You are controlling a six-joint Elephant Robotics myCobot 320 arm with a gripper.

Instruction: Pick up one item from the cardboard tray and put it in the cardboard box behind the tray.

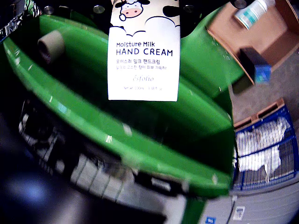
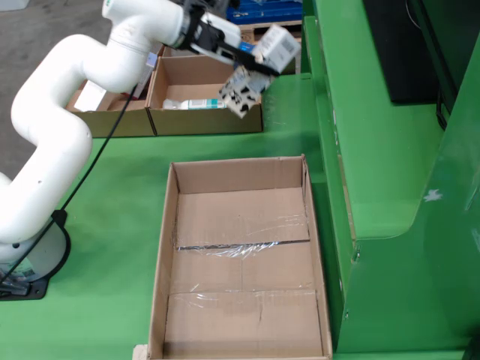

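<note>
In the view that rides on the gripper, a white "Moisture Milk Hand Cream" carton (image 1: 143, 51) with a cow drawing fills the top centre, held from above. In the view from the side, the white arm reaches right and its gripper (image 2: 255, 60) is shut on that carton (image 2: 277, 46), in the air above the right end of a small cardboard tray (image 2: 255, 120). A white bottle (image 2: 193, 104) lies in that tray. The same tray (image 1: 280, 39) appears at the gripper view's top right, with the bottle (image 1: 252, 11) and a dark blue carton (image 1: 257, 65). The fingers are mostly hidden.
A large empty cardboard box (image 2: 244, 262) lies on the green table (image 2: 112, 225) in front of the tray. A second small tray (image 2: 105, 112) sits to the left. A raised green wall (image 2: 390, 150) runs along the right. The gripper view also shows a blue crate (image 1: 264, 149) and a brown tube (image 1: 50, 44).
</note>
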